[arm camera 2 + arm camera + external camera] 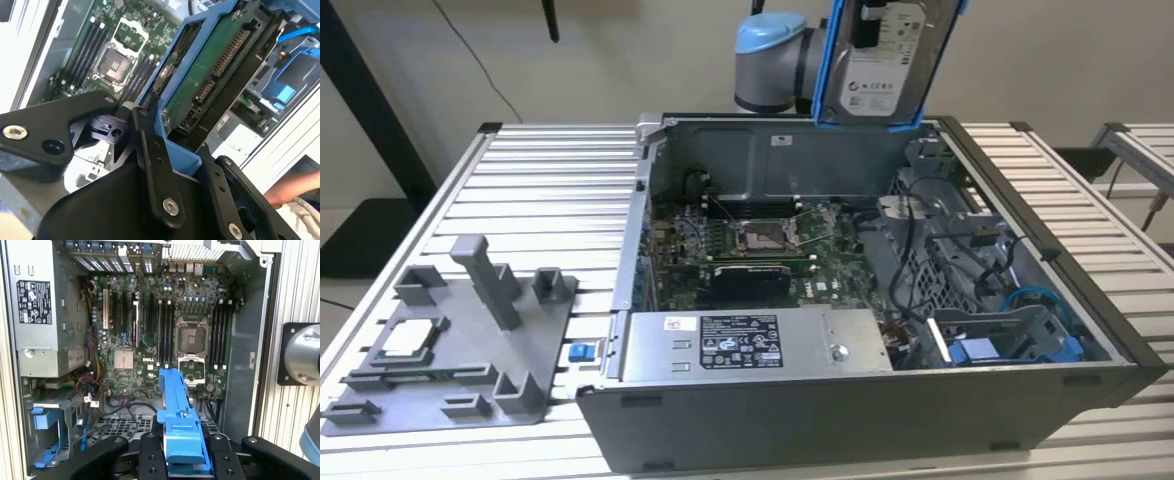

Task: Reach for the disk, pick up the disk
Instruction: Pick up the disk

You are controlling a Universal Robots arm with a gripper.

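Observation:
The disk point(887, 60) hangs high over the back of the open computer case point(854, 420), standing on edge with its white label facing the exterior view. A blue carrier frames its silver body. In the second wrist view my gripper point(172, 132) is shut on the disk point(210, 75), whose green circuit side and connectors show, with black fingers point(152, 160) pressing either side of the blue frame. In the first wrist view the blue edge of the disk point(180, 415) sticks out from between the gripper point(182, 437) fingers, above the motherboard point(150, 325).
Inside the case lie the processor socket point(761, 236), the power supply point(747, 343) and a drive bay with a blue bracket point(987, 345). A grey fixture point(454, 340) holding a small silver chip point(403, 338) sits on the slatted table point(547, 190). A person's arm point(290, 190) is beside the case.

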